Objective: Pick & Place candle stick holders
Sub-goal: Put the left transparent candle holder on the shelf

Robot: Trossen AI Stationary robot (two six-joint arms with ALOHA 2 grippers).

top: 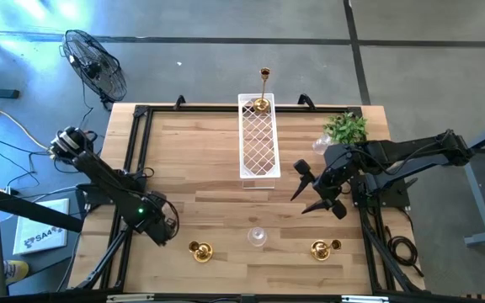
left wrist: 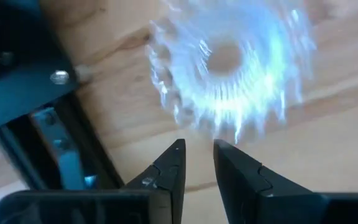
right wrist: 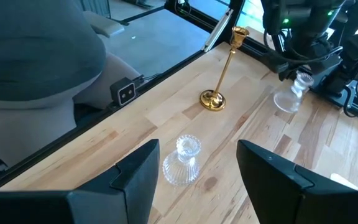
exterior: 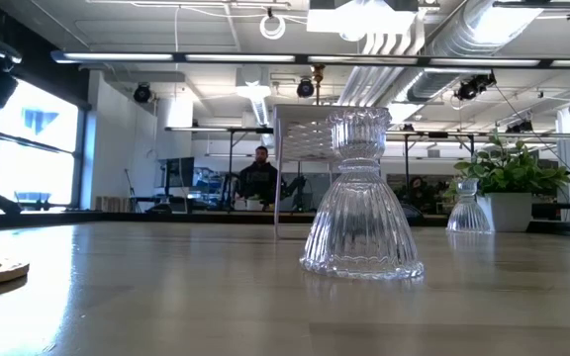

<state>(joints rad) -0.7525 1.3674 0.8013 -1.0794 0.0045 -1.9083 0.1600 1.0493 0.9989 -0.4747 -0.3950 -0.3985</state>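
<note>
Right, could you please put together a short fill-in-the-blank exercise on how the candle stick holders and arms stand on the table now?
1. Between the two tall gold holders at the table's near edge stands a clear ____ holder.
2. The right gripper hangs above the table with its jaws ____.
3. The green plant stands on the ____ arm's side of the white lattice tray.

Missing words: glass; open; right
</note>
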